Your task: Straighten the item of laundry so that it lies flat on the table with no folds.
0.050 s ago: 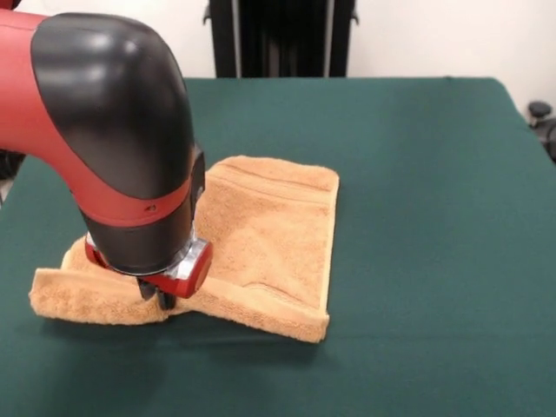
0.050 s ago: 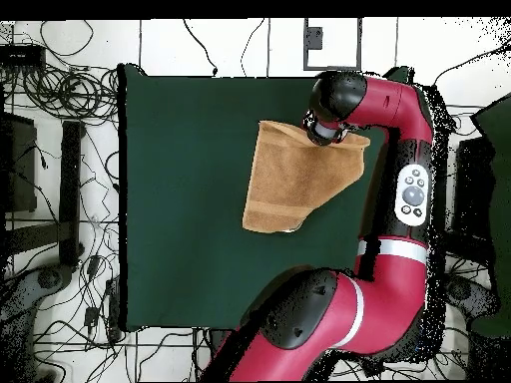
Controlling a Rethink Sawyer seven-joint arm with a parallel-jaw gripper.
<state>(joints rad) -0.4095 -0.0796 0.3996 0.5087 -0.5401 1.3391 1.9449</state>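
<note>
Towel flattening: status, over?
Gripper down at towel's near edge, fingers hidden. Towel not flat: still folded, edges raised. Table around it unobstructed.

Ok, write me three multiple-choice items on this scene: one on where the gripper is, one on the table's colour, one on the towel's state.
1. The gripper is down at the towel's:
A. front-view near left part
B. far right corner
C. centre

2. The table cover is:
A. grey
B. dark green
C. white

3. The towel is:
A. rolled into a tube
B. hanging off the table
C. partly folded, not flat

Key: 1 A, the wrist hides the towel's near left part. 2 B, green cloth surrounds the towel. 3 C, a doubled layer and raised edge show along its near side.
</note>
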